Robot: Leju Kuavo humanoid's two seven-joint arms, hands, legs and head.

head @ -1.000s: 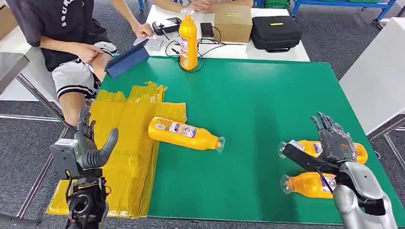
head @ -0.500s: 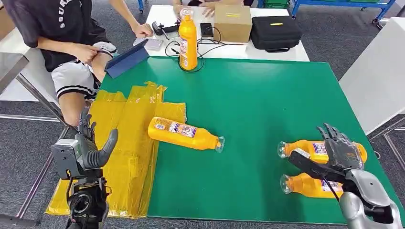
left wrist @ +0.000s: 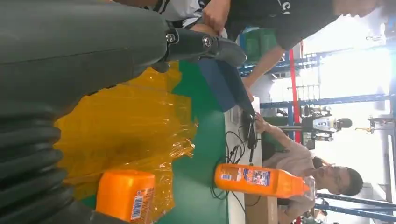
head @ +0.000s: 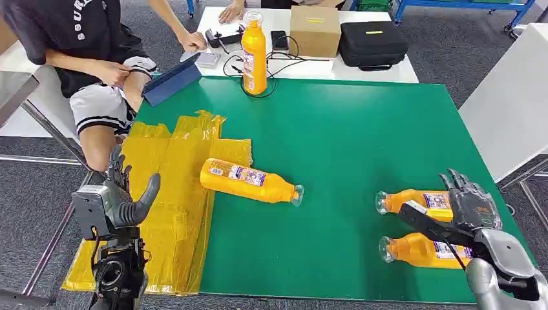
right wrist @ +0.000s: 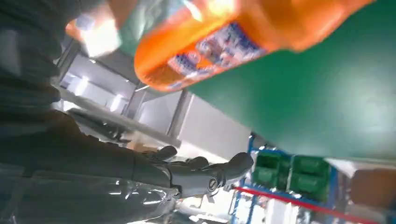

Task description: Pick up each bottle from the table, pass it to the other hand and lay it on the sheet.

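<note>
Two orange bottles lie side by side at the green table's [head: 349, 129] right front: a far one [head: 417, 201] and a near one [head: 417, 250]. My right hand [head: 470, 208] hovers over the far bottle's base end with fingers spread and its thumb reaching between the two bottles. In the right wrist view the bottle [right wrist: 219, 44] is apart from the fingers [right wrist: 205, 170]. A third bottle [head: 249, 181] lies mid-table, its base on the yellow sheet [head: 174, 187]. A fourth [head: 254, 55] stands upright at the back. My left hand [head: 119, 200] is open and empty above the sheet's left edge.
A person [head: 84, 45] sits at the back left beside a blue tablet [head: 171, 81]. Behind the green table, a white table carries a cardboard box [head: 315, 29], a black case [head: 373, 44] and cables. Another white table [head: 510, 103] stands to the right.
My right hand has dropped lower and drawn back toward the table's right front, over the far bottle's base end. The left hand has stayed put. The bottles have not moved.
</note>
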